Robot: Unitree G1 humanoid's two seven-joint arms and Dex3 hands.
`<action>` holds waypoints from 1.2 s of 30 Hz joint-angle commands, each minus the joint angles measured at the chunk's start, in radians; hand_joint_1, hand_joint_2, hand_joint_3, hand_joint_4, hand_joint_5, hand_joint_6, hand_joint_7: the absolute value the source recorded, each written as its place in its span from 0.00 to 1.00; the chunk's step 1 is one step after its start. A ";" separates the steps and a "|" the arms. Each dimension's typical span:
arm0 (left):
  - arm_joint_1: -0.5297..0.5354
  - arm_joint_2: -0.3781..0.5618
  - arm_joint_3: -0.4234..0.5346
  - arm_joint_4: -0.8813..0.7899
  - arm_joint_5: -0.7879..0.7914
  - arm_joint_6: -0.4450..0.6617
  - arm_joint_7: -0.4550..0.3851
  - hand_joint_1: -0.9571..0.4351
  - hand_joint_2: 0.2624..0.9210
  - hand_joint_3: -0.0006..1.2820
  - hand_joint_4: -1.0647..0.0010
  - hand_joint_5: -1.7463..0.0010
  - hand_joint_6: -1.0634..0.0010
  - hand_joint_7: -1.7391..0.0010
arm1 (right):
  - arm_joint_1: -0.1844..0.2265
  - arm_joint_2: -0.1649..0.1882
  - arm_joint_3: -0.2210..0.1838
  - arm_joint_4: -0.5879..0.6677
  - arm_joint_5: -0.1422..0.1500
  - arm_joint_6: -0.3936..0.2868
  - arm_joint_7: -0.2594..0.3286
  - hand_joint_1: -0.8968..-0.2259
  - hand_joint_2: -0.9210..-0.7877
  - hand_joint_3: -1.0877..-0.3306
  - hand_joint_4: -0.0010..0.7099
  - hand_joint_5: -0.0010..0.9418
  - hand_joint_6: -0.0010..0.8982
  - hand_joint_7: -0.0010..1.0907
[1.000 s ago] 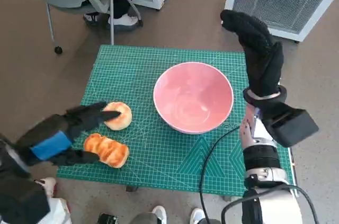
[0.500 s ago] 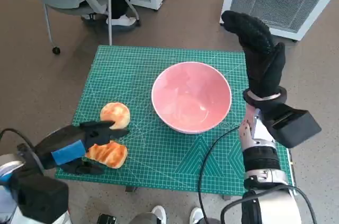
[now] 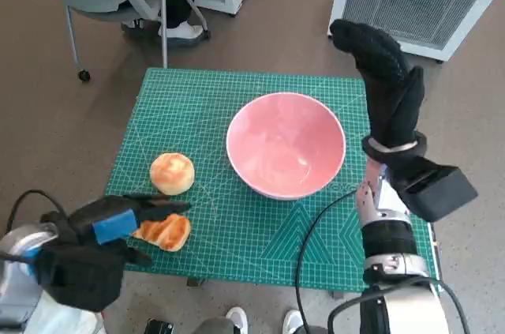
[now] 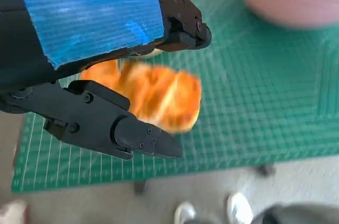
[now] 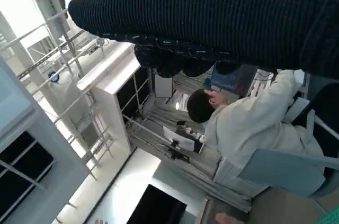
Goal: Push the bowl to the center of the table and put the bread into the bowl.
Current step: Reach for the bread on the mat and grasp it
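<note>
The pink bowl (image 3: 286,144) sits on the green cutting mat (image 3: 197,105), a little toward three o'clock of the mat's middle, upright and with nothing in it. At about eight o'clock from the bowl lies a round bread roll (image 3: 172,173), apart from the bowl's wall. At six o'clock of that roll, near the mat's near edge, lies a ridged golden pastry (image 3: 165,231).

The left hand (image 3: 118,222) hangs over the mat's seven o'clock corner, its fingers (image 4: 132,136) spread apart on either side of the pastry; the left wrist view shows the pastry between them, but whether they touch it I cannot tell. It has nothing lifted.

The right hand (image 3: 384,81) is raised at two o'clock of the bowl, beyond the mat's edge, its gloved fingers straight and holding nothing. A seated person (image 5: 249,128) in a pale coat shows in the right wrist view
</note>
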 commanded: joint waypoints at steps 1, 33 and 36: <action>-0.020 0.003 -0.052 0.030 0.040 0.049 -0.023 0.53 0.85 0.00 0.70 1.00 0.65 0.99 | 0.026 0.006 0.002 0.007 -0.007 0.007 -0.008 0.39 0.00 0.45 0.54 0.01 0.19 0.41; -0.061 -0.058 -0.040 0.142 0.069 -0.135 0.251 0.69 1.00 0.08 0.46 0.18 0.33 0.47 | 0.026 0.006 0.008 0.029 -0.027 -0.015 -0.028 0.39 0.00 0.45 0.54 0.00 0.17 0.41; -0.075 -0.060 -0.027 0.130 0.059 -0.145 0.252 0.69 1.00 0.08 0.46 0.18 0.33 0.47 | 0.027 0.004 0.006 0.031 -0.026 -0.016 -0.027 0.40 0.00 0.45 0.54 0.00 0.17 0.41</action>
